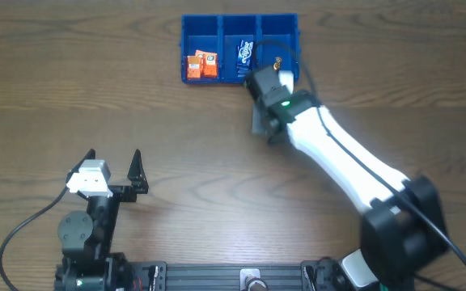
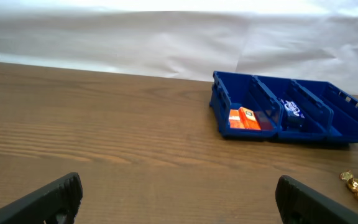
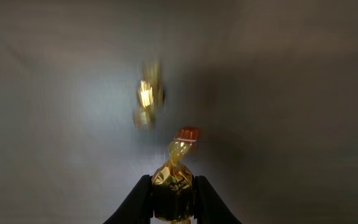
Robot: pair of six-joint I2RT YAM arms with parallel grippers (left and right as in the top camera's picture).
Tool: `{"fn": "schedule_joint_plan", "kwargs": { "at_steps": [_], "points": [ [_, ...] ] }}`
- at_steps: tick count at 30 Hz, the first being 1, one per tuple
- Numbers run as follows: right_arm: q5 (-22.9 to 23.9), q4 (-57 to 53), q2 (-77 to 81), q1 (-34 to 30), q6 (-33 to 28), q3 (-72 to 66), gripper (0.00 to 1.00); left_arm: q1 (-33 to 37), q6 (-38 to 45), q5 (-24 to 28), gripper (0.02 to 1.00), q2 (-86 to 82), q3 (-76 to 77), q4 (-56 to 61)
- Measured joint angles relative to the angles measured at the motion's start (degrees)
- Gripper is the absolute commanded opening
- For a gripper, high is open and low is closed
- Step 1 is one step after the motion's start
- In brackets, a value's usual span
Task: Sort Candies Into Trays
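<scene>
A blue three-compartment tray point(image 1: 239, 18) stands at the table's far middle. Orange candies point(image 1: 201, 66) lie in its left compartment, a blue candy point(image 1: 244, 55) in the middle one, and a small gold piece point(image 1: 277, 61) in the right one. My right gripper point(image 1: 260, 121) is just in front of the tray, shut on a gold-wrapped candy point(image 3: 173, 180). Beyond it a second gold candy point(image 3: 146, 102) shows blurred. A gold candy point(image 2: 355, 185) lies on the table in front of the tray's right end. My left gripper point(image 1: 113, 162) stands open near its base with nothing in it.
The wooden table point(image 1: 71, 97) is bare on the left and in the middle. The right arm point(image 1: 338, 158) slants across the right half from its base to the tray. A white backdrop point(image 2: 166, 37) rises behind the table's far edge.
</scene>
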Motion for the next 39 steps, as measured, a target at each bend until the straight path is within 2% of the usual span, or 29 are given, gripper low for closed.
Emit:
{"fn": "schedule_joint_plan", "kwargs": {
  "at_steps": [2, 6, 8, 15, 21, 22, 23, 24, 26, 34, 39],
  "points": [
    [3.23, 2.58, -1.22, -1.81, -2.91, 6.69, 0.075, 0.0, 0.0, 0.0, 0.998, 0.0, 0.0, 0.0],
    [6.05, 8.72, 2.19, -6.16, -9.33, 16.46, 0.091, 0.0, 0.0, 0.0, 0.998, 0.0, 0.0, 0.0],
    [6.99, 11.1, 5.38, -7.72, -11.8, 19.34, 0.134, 0.0, 0.0, 0.0, 0.998, 0.0, 0.0, 0.0],
    [7.06, 15.15, 15.37, -9.16, -14.6, 19.98, 0.237, 0.0, 0.0, 0.0, 0.998, 0.0, 0.0, 0.0],
    [5.88, 18.21, 17.09, -9.27, -15.13, 19.98, 0.329, 0.0, 0.0, 0.0, 0.998, 0.0, 0.0, 0.0],
    [5.77, 18.21, 17.11, -9.27, -15.17, 19.98, 0.367, 0.0, 0.0, 0.0, 0.998, 0.0, 0.0, 0.0],
    [5.7, 18.21, 17.14, -9.27, -15.17, 19.98, 0.485, 0.0, 0.0, 0.0, 0.998, 0.0, 0.0, 0.0],
    [5.6, 18.21, 17.27, -9.27, -15.39, 19.98, 0.627, 0.0, 0.0, 0.0, 0.998, 0.0, 0.0, 0.0],
    [5.38, 18.1, 18.08, -9.27, -15.54, 19.98, 1.0, 0.0, 0.0, 0.0, 0.998, 0.0, 0.0, 0.0],
    [4.04, 14.45, 18.6, -9.25, -14.99, 19.98, 1.0, 0.0, 0.0, 0.0, 0.998, 0.0, 0.0, 0.0],
    [-1.09, 2.62, 13.68, -7.21, -12.17, 19.91, 1.0, 0.0, 0.0, 0.0, 0.998, 0.0, 0.0, 0.0]
  ]
}}
